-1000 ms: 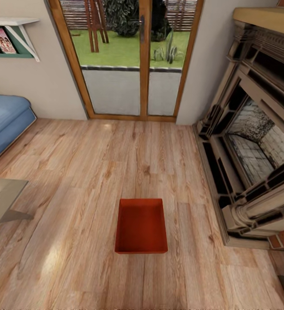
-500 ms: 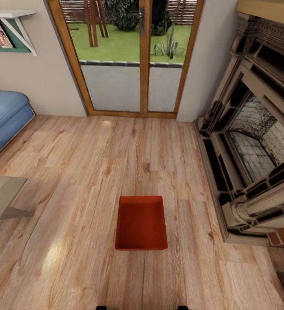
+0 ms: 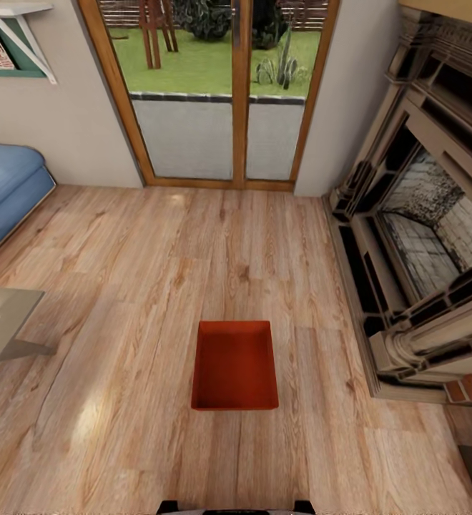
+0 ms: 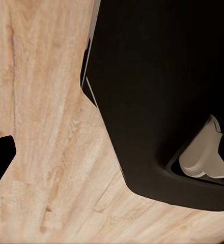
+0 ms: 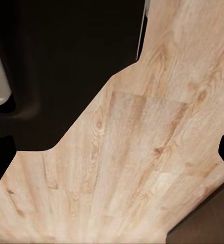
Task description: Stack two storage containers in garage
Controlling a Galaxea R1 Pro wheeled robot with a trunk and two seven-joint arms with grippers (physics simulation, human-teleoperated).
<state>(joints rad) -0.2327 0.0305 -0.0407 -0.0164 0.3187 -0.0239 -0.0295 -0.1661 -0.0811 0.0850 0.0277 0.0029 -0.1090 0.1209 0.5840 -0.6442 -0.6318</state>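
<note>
One storage container (image 3: 234,366) sits on the light wood floor (image 3: 121,286) straight ahead of me, open side up, empty, long axis running away from the base. Fireplace (image 3: 422,243) to its right, well apart; glass doors (image 3: 222,93) beyond it; blue sofa (image 3: 7,193) far left. I only see one bin here.

Handling guess: rigid thin-walled plastic, light, low straight walls, smooth so possibly slippery. I'd take it by the two long side walls, one arm each, or pinch the near short rim.

Both wrist views look down at planks and my own dark base; finger ends barely peek in at the frame edges, so I can't tell the opening of either pincer.
</note>
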